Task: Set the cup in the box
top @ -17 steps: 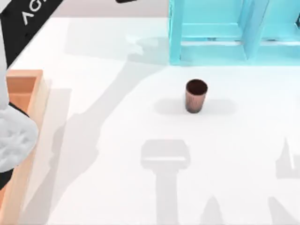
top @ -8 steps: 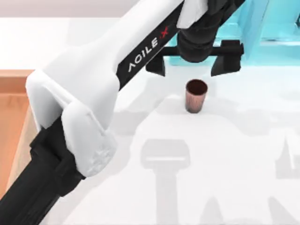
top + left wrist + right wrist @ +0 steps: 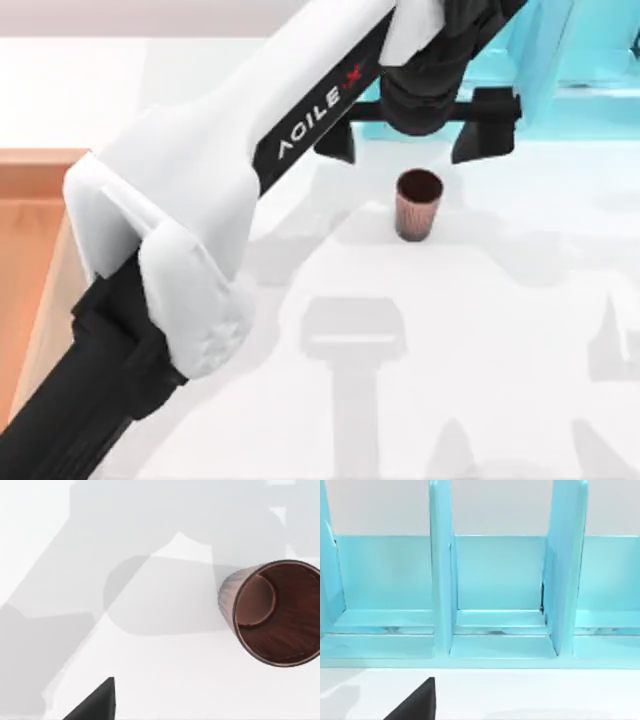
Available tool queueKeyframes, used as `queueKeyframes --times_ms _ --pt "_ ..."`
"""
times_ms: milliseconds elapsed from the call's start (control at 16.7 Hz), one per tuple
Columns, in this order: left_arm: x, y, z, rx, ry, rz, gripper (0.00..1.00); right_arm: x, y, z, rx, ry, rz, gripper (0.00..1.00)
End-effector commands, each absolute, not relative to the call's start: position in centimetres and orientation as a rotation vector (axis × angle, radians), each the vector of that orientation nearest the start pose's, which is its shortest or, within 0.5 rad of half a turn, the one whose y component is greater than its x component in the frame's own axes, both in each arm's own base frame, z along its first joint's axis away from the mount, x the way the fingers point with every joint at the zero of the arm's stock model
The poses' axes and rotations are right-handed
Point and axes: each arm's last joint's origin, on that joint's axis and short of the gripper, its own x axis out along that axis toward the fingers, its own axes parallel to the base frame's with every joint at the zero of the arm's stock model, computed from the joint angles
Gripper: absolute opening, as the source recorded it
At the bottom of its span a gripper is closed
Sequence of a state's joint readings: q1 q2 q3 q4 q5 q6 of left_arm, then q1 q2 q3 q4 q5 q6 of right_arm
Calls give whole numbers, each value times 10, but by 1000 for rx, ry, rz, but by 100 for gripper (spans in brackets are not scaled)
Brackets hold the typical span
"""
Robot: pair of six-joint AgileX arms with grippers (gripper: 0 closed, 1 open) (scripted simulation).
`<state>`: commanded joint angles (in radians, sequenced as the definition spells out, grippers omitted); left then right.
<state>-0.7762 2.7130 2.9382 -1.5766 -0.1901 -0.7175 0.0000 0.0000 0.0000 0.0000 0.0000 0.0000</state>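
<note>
Behind cup (image 3: 418,204), turquoise shelf frame (image 3: 580,70)

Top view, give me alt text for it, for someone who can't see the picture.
The left gripper, fingers spread open, hangs above a white table just behind the cup, a small upright reddish-brown tumbler. Its white and black arm stretches across from the lower left, over the box of orange-brown wood at the left edge. A turquoise shelf frame stands at the far right.

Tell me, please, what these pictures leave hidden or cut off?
- The box: the top view's left edge and the left arm cut it off.
- The cup: the left wrist view's edge clips its far side.
- The turquoise frame: its ends run past the right wrist view's edges.
</note>
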Motion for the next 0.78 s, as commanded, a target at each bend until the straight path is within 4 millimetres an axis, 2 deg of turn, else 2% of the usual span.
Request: queueKeyframes --times_ms 540,780 --pt "399 -351 152 11 1271 -19 100 106 -1 160 0 0 0 100" --pt "400 -350 143 12 1273 -17 100 106 -1 160 0 0 0 100"
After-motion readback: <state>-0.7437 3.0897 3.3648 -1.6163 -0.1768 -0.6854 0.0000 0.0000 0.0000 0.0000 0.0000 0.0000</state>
